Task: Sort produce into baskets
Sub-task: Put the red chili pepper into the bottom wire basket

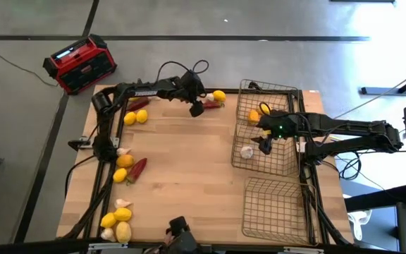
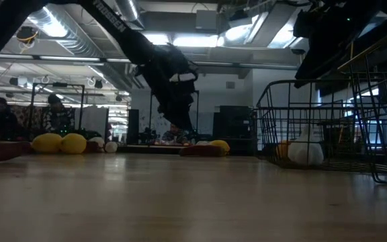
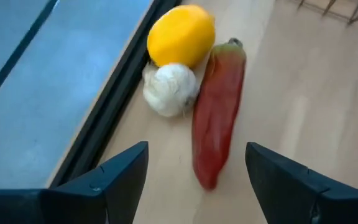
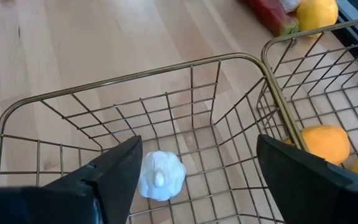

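Lying on the worktop point(image 1: 189, 169) by its far edge, a red chili pepper point(image 3: 217, 111) is seen beside a garlic bulb point(image 3: 169, 89) and a lemon point(image 3: 180, 35). The left gripper point(image 3: 196, 171) is held just above them, fingers spread, nothing grasped. A garlic bulb point(image 4: 160, 175) rests in the middle basket point(image 4: 123, 81), over which the right gripper point(image 4: 197, 168) is held released. A lemon and an orange-coloured fruit are seen in the adjoining basket point(image 4: 303, 34)
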{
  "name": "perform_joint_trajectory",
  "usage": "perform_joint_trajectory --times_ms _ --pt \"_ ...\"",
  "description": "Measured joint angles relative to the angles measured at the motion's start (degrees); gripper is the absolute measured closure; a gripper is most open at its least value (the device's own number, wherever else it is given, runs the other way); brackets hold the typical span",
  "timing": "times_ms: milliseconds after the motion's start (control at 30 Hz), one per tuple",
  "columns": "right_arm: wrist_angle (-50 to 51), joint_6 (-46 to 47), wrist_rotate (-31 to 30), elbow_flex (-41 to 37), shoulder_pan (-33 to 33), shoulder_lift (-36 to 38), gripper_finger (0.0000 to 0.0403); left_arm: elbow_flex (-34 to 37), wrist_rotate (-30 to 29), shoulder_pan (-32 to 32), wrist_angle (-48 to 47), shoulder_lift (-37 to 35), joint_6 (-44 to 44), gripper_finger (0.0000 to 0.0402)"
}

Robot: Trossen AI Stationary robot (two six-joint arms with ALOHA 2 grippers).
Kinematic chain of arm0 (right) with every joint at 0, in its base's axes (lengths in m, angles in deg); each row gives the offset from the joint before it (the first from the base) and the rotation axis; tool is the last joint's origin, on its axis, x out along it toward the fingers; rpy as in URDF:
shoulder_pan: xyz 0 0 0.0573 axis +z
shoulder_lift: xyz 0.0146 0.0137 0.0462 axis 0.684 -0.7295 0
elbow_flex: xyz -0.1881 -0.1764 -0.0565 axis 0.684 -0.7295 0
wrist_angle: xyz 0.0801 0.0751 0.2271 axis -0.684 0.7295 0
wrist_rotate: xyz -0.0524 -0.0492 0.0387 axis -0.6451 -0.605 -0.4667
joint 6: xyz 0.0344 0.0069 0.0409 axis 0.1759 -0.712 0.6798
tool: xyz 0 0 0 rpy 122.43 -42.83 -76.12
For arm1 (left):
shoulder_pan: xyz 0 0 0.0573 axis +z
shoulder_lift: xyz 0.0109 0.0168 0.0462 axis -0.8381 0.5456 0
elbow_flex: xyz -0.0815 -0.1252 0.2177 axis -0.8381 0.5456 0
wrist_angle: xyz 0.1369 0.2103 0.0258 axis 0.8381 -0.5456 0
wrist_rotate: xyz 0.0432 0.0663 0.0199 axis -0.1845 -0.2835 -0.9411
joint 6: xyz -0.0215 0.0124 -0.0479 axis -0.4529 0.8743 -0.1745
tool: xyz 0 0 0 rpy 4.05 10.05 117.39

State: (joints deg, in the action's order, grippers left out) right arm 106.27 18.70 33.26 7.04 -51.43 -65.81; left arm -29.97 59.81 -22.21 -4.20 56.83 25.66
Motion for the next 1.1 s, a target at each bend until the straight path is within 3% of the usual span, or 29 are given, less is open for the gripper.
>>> perform_joint_trajectory --times_ms 433,567,800,1100 --pt "0.2 -0.8 -0.7 0.0 0.0 0.0 0.0094 -0.1 0.7 1.4 2.6 6.6 2.6 0.0157" --pt "0.2 -0.9 -0.9 0.0 0.0 0.0 0.0094 -0.1 3.8 2.3 1.6 8.1 2.9 0.0167" --pt "0.2 -0.9 -0.9 0.0 0.0 0.0 0.0094 -0.4 4.5 1.9 2.1 8.8 8.7 0.0187" --pt "0.1 -0.9 -0.9 -0.5 0.0 0.0 0.0094 -4.3 -0.7 -0.4 -4.0 7.1 10.6 0.0191"
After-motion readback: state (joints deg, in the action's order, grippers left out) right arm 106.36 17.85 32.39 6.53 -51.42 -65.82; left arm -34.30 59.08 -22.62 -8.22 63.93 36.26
